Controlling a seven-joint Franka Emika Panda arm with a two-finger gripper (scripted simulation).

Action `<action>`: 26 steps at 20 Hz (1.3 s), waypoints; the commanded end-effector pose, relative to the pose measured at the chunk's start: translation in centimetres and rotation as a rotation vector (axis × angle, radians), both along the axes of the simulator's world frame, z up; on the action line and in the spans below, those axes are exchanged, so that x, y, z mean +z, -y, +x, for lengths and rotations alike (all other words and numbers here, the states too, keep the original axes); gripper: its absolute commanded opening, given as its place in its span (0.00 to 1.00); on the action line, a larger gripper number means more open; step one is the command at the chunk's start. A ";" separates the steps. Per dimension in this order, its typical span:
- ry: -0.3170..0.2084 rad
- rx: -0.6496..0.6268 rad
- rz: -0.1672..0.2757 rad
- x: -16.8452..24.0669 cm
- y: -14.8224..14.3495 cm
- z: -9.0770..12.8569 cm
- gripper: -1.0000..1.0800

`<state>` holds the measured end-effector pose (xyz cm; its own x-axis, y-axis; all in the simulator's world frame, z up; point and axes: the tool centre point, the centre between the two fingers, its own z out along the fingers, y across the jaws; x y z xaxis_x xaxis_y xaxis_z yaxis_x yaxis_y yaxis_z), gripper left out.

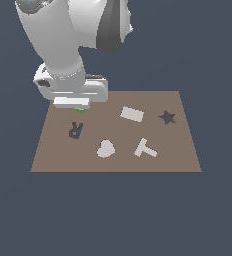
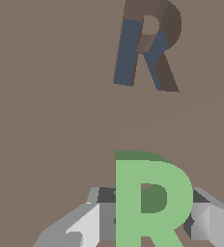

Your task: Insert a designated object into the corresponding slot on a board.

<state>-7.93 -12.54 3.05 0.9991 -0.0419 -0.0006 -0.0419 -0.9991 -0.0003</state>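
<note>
The light-green R-shaped block [image 2: 150, 202] fills the near part of the wrist view, with grey fingers [image 2: 92, 224] pressed to both of its sides. My gripper [image 1: 79, 108] is shut on it over the brown board's [image 1: 180, 155] back corner at the exterior view's left. Only a sliver of the green R block [image 1: 80, 110] shows under the hand there. The dark navy R-shaped slot [image 1: 76, 130] lies on the board a short way in front of the gripper. In the wrist view the slot [image 2: 145, 48] sits apart from the block, with bare board [image 2: 46, 96] between them.
On the board lie a pale grey rectangle [image 1: 132, 114], a heart [image 1: 105, 148] and a T piece [image 1: 145, 148]. A dark star-shaped cutout [image 1: 167, 117] sits at the back on the exterior view's right. The arm's white body towers over the board's back left.
</note>
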 end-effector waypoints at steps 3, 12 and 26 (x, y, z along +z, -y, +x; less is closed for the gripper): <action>0.001 -0.016 0.000 0.1 0.0 1.0 0.00; 0.000 -0.083 0.000 0.6 0.1 5.2 0.00; 0.000 -0.150 0.000 1.0 0.7 9.4 0.00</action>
<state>1.29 -13.15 4.00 0.9823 -0.1874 -0.0005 -0.1874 -0.9823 0.0002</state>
